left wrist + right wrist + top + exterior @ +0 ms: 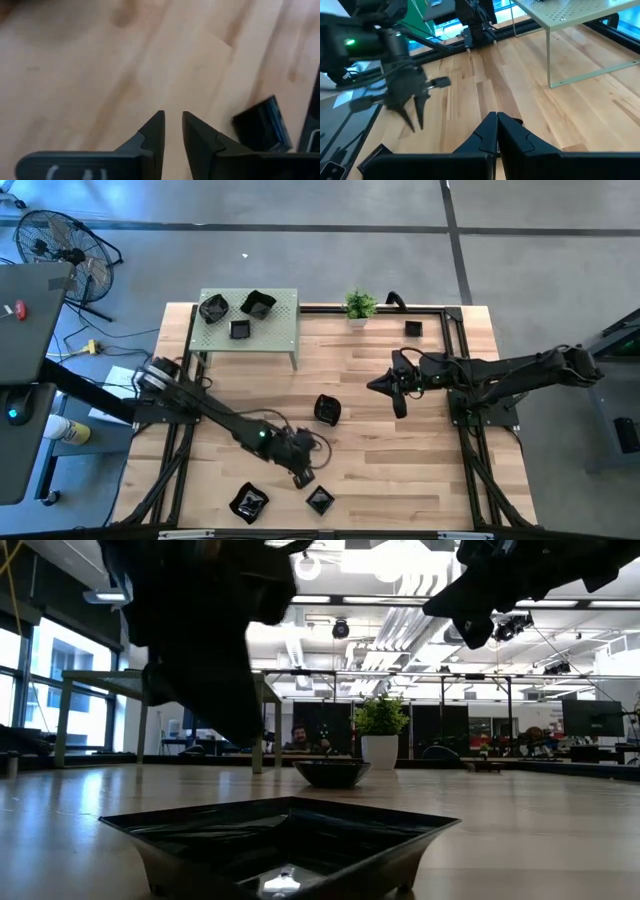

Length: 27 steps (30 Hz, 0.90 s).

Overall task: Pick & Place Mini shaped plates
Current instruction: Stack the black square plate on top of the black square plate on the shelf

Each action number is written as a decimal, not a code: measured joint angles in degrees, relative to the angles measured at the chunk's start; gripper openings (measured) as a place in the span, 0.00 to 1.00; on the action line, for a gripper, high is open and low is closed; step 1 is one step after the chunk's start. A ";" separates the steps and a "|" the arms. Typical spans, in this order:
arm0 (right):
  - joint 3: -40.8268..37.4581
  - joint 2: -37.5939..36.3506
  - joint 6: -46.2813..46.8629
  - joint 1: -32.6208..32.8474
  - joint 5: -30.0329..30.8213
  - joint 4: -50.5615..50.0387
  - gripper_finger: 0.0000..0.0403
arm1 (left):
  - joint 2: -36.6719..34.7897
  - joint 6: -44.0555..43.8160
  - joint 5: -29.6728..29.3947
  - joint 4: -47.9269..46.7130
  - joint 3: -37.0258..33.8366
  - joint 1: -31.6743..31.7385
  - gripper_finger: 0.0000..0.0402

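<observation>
Left claw (303, 476) slightly parted, empty, above bare wood just beside a small glossy black square plate (319, 500) near the wooden surface's (400, 450) front edge, right claw (399, 404) clenched, empty, mid-surface.

Left gripper (303, 476): over bare wood, just beside a square plate (320, 500).
Right gripper (385, 387): mid-table, near round plate (327, 409).
Shelf (285, 330): three plates, well apart from both.

We see a bench (400, 430) of pale wood planks with a smooth satin finish, mini shaped plates (285, 840) in glossy black with sharp highlights, a perforated pale-green metal shelf (270, 330), and matt black plastic-looking fingers (155, 135) on the left gripper.
</observation>
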 joint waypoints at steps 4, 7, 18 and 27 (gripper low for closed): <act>0.00 0.00 -0.02 -0.01 -1.64 -0.20 0.01 | 4.80 0.14 2.81 -3.80 7.22 -1.02 0.22; 0.00 0.01 -0.02 0.00 -2.06 -0.42 0.00 | 7.54 -0.33 5.08 -4.44 10.64 -1.40 0.25; -0.01 -0.41 0.42 0.04 -4.05 -0.58 0.01 | 12.40 -9.28 15.02 -3.07 12.54 -1.29 0.25; 0.02 -1.25 0.42 0.02 -3.97 -0.49 0.01 | 12.40 -9.38 14.99 -2.56 12.56 -1.27 0.25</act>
